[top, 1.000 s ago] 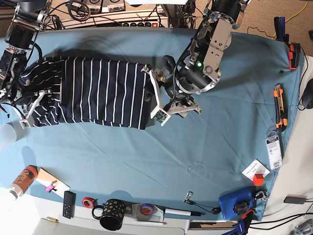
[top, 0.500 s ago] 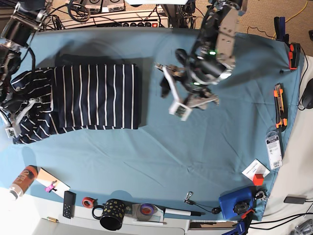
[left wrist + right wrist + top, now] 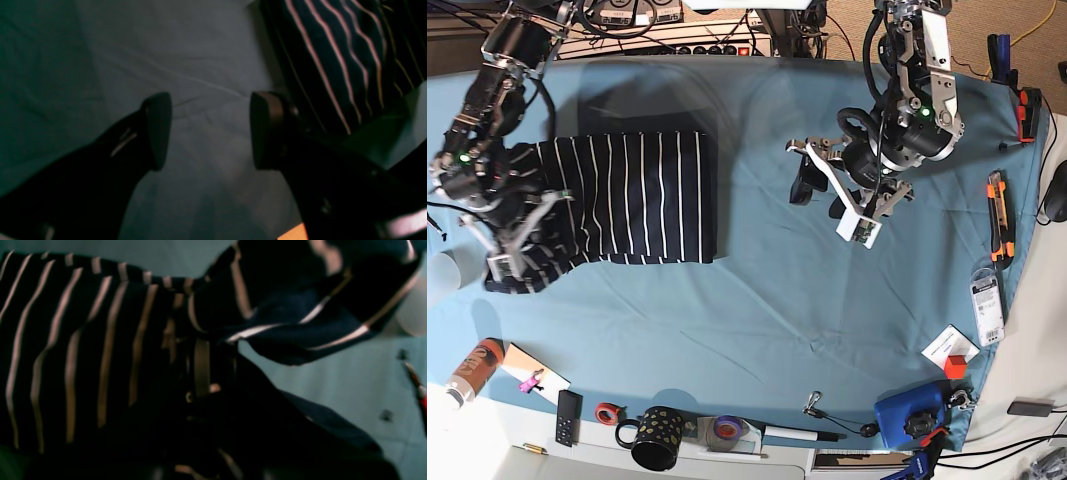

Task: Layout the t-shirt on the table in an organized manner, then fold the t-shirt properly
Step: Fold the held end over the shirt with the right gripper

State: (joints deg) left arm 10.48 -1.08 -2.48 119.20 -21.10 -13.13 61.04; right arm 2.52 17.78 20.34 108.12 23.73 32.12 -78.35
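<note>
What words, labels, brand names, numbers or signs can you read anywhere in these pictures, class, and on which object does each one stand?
None can be read.
Orange patterned can at the table's near edge: print too small to read.
Clear packet with a white card: lettering too small.
White card with a red corner: blurred.
Black mug with gold dots: pattern only, no words.
Dark navy striped t-shirt: stripes only.
</note>
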